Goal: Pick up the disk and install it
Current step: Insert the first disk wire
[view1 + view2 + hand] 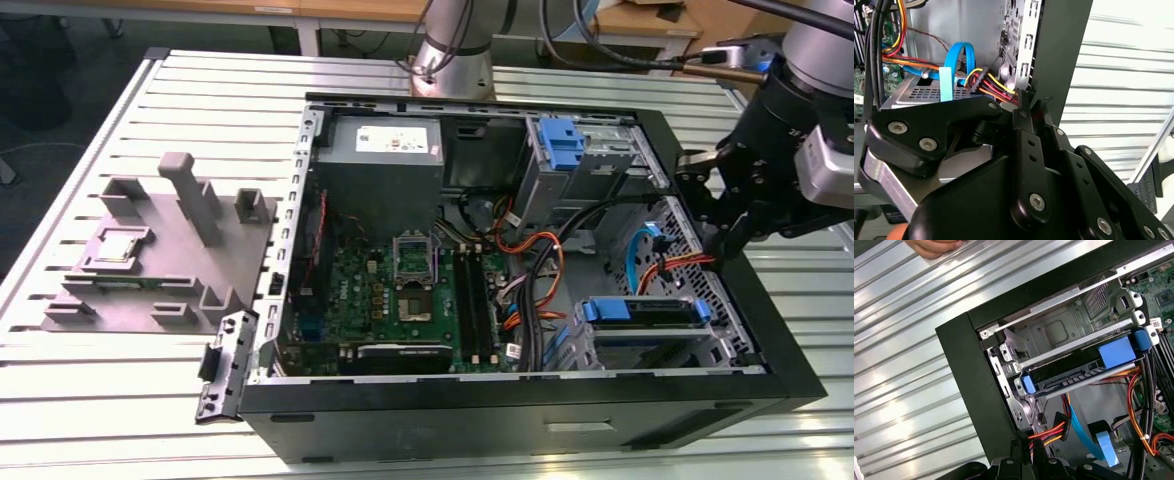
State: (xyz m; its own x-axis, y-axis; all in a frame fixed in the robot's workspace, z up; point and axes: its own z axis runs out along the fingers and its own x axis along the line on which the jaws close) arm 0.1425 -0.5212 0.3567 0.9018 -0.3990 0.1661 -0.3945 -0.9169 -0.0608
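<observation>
The disk [643, 312], a flat drive framed by a blue bracket, sits inside the metal bay at the front corner of the open computer case [534, 410], on the exterior view's right. The first wrist view has the disk [1079, 371] lying level between the bay's rails. My gripper [727, 238] hangs over the case's side wall on the exterior view's right, behind the disk and apart from it. Its fingers [1024, 116] are part open with nothing between them, close above a bundle of red, yellow and black cables [991, 85].
Orange and blue cables [541, 270] cross the case floor beside the motherboard [400, 290]. A grey power-supply box [380, 150] and a blue latch [561, 140] stand at the back. A grey fixture [154, 250] lies on the slatted table. A person's hand [934, 246] rests on the table.
</observation>
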